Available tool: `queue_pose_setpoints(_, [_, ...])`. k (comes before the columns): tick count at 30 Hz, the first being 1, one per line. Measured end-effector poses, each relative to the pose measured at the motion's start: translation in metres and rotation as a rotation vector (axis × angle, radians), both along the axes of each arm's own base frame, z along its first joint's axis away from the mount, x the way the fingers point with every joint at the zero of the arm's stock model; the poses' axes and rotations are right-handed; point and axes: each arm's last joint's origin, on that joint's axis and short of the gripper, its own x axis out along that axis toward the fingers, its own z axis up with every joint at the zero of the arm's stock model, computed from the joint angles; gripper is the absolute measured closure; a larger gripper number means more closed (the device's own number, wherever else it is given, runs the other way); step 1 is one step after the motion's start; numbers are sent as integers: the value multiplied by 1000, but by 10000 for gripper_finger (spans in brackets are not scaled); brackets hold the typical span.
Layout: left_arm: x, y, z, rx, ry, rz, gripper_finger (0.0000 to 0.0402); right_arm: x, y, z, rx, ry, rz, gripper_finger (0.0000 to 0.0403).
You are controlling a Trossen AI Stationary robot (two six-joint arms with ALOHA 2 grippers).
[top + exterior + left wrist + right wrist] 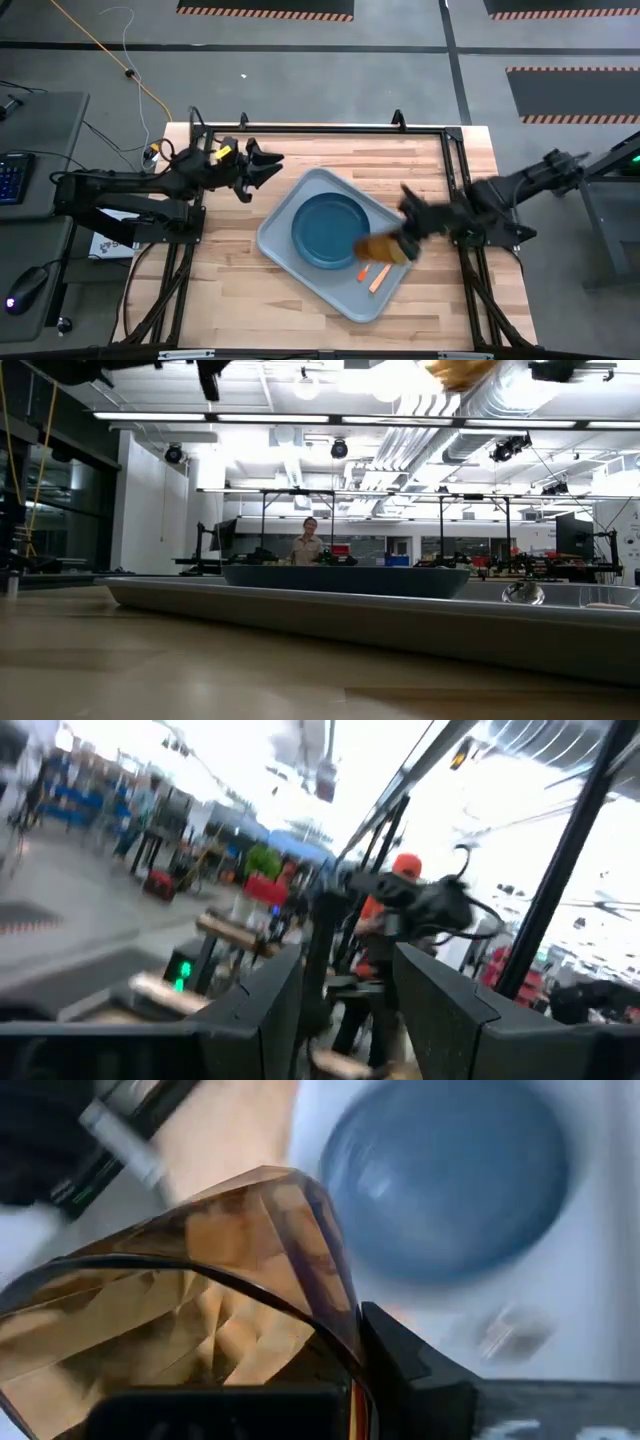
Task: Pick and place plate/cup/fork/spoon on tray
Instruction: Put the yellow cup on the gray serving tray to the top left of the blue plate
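Observation:
The grey-blue tray lies slantwise in the table's middle with the teal-blue plate resting flat in it. The plate also shows in the right wrist view and the low view. The red-handled spoon and the peach-handled fork lie on the tray's near right part. My right gripper is shut on the amber cup, high above the tray's right side. My left gripper is open and empty over the table's far left. My right gripper holds the amber cup by its faceted wall, coming from the table's right side. One finger lies against the outside of the wall; the cup hides the other. The cup is lifted clear of the tray.
The spoon's silver bowl shows above the tray's lip in the low view. Black frame rails run along the table's far and side edges. Bare wood lies left of and nearer than the tray. A person stands far behind.

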Motion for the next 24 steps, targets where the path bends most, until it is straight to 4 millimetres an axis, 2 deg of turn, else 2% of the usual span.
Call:
queue_pose_setpoints(5, [-1, 0, 20, 90, -61, 30, 253, 45, -59, 23, -284, -9, -95, 402])
queue_pose_setpoints(10, [-2, 0, 33, 119, -96, 40, 253, 89, -112, 19, -429, 80, -210, 402])
queue_pose_setpoints(14, [-2, 0, 36, 121, -106, 40, 253, 120, -144, -4, -452, 184, -233, 402])
queue_pose_setpoints(17, [-2, 0, 36, 120, -104, 39, 253, 138, -160, -28, -433, 262, -223, 402])
queue_pose_setpoints(24, [-2, -1, 36, 119, -105, 39, 253, 164, -173, -77, -385, 389, -193, 403])
